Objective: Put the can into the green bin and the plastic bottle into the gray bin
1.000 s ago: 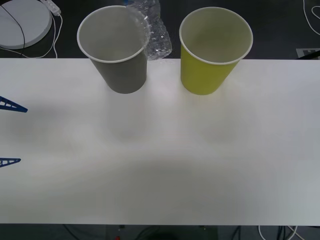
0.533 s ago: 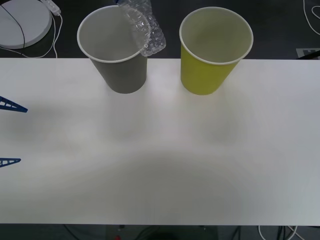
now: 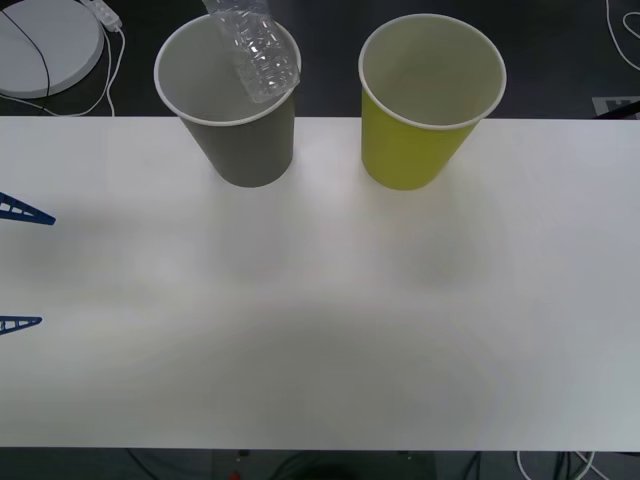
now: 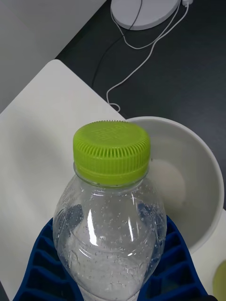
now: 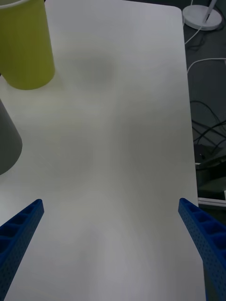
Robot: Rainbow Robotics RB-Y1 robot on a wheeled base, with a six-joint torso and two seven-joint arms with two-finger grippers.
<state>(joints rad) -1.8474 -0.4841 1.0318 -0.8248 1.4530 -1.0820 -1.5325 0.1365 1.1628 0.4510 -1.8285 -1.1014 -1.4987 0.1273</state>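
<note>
I count two cups on the white table, the gray bin left and the green bin right, plus one plastic bottle. A white round base and cables lie on the dark floor beyond. The bottle hangs tilted over the gray bin's mouth. My right gripper clamps its body, cap pointing toward the wrist. My left gripper hovers wide open, empty, at the table's left edge.

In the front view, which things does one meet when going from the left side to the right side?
Left gripper at the table's left edge → gray bin, with the plastic bottle over its mouth → green bin.
</note>
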